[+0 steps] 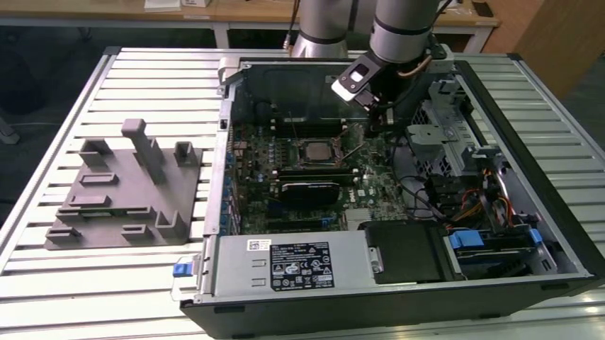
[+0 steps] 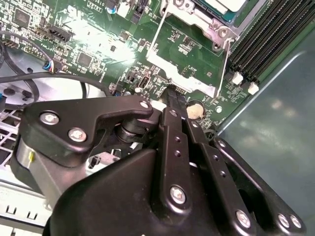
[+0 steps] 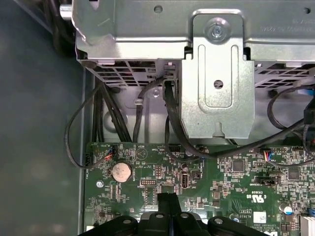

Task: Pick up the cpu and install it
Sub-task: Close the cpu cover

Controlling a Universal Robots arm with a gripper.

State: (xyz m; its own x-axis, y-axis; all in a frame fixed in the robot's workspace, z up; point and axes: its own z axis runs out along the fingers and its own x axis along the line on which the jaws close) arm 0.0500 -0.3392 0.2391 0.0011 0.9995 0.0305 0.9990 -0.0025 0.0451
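1. Exterior view first: the biggest thing is the pale slatted metal table point(image 1: 142, 85). It sits in a workshop-type room with wooden desks along the back.
2. An open computer case point(image 1: 378, 312) lies on its side on the table, which leaves the motherboard point(image 1: 253, 166) facing up so my arm can reach in from above.
3. A grey fixture point(image 1: 118, 191) sits on the table at the exterior view's left, just beside the case. I'd guess it's a parts holder, and I can't see anything lying in its slots.
4. My end effector point(image 1: 378, 129) is down inside the case, just off the socket on the exterior view's right. In both wrist views the fingers point(image 3: 162, 206) look clenched together with nothing visible between them, hovering close over the board near the coin cell point(image 3: 120, 172).
5. The cpu point(image 1: 317, 151) looks to be sitting in the socket mid-board. The second wrist view catches its pale top point(image 2: 224, 4) inside the metal frame.
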